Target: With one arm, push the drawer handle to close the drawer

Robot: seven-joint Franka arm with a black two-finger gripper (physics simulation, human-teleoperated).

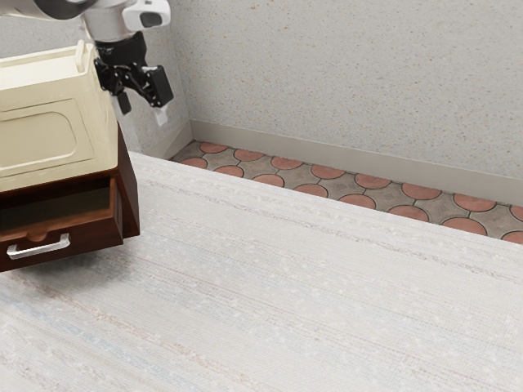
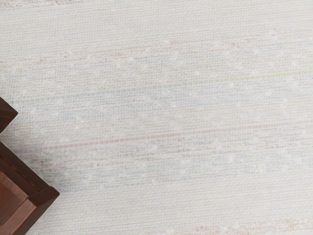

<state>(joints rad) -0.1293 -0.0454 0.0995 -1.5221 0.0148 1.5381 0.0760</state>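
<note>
- The tabletop (image 1: 319,302) reaches out below the pincer (image 1: 142,109). It may be slippery, so a hard push could make the cabinet slide along it and leave the drawer just as far out.
- The brown cabinet (image 1: 131,192) sits lower than the pincer, toward the exterior view's left. If the arm (image 1: 110,24) swings over too low, it could bump a corner and turn the whole thing crooked.
- The cream box (image 1: 41,135) is on top of the cabinet, beside the pincer and a bit lower. It is in the way of a straight trip to the front, so a short cut could knock it.
- The drawer (image 1: 100,232) is pulled partly out, lower than the pincer and nearer the camera. A push on one end, or at a slant, could make it stick.
- The pincer is open, with its two fingers apart and nothing between them. It is up behind the drawer's front, so pushing from there would go the wrong way. It must go around first.
- The silver handle (image 1: 41,247) is well apart from the pincer, down on the drawer's front. It is thin, so a finger could slip off.
- I can read no brand, label or words.
</note>
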